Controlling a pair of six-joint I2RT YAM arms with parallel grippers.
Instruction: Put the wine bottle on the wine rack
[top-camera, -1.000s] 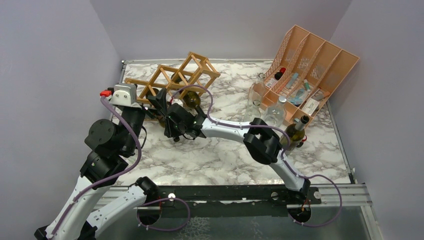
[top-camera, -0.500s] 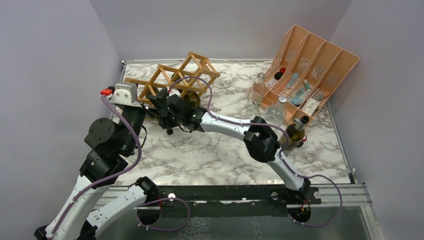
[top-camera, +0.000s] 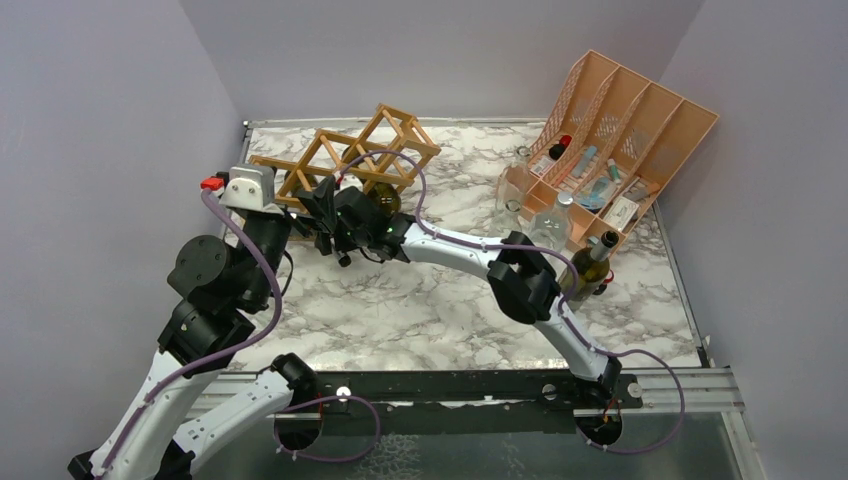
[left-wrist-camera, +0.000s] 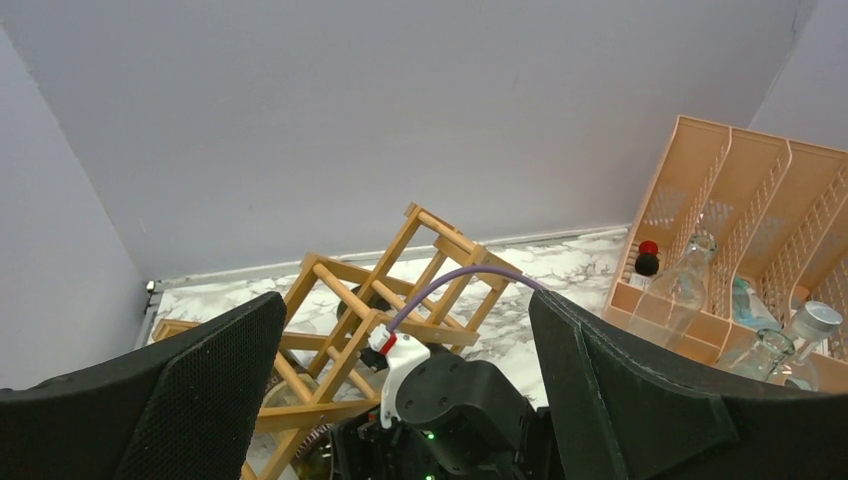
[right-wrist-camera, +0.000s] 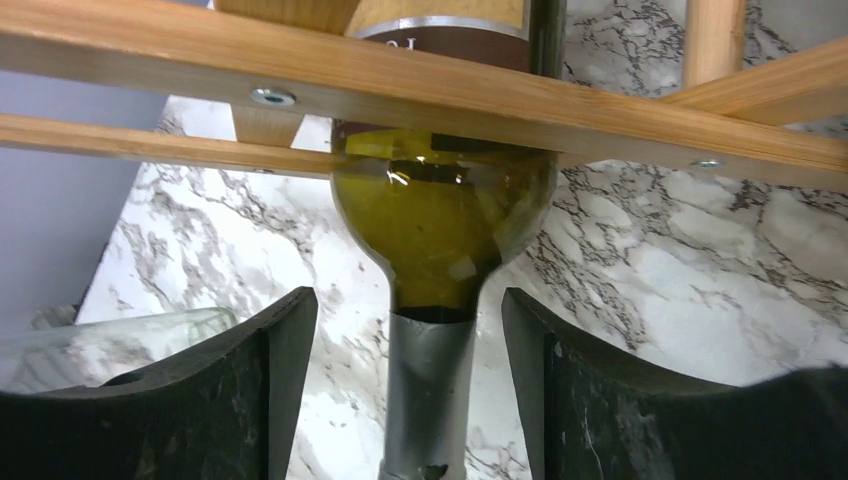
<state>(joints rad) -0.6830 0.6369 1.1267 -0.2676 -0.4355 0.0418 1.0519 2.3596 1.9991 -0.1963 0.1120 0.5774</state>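
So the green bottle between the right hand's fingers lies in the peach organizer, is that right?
No, that part is wrong. The right wrist view shows the bottle lying in the rack; its neck is between the fingers of the right hand.

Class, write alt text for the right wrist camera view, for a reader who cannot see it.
An olive-green wine bottle lies in the wooden wine rack, its foil-wrapped neck pointing at the camera between the open dark fingers of the right end effector, with a gap on each side. Marble table behind; a clear glass bottle at lower left.
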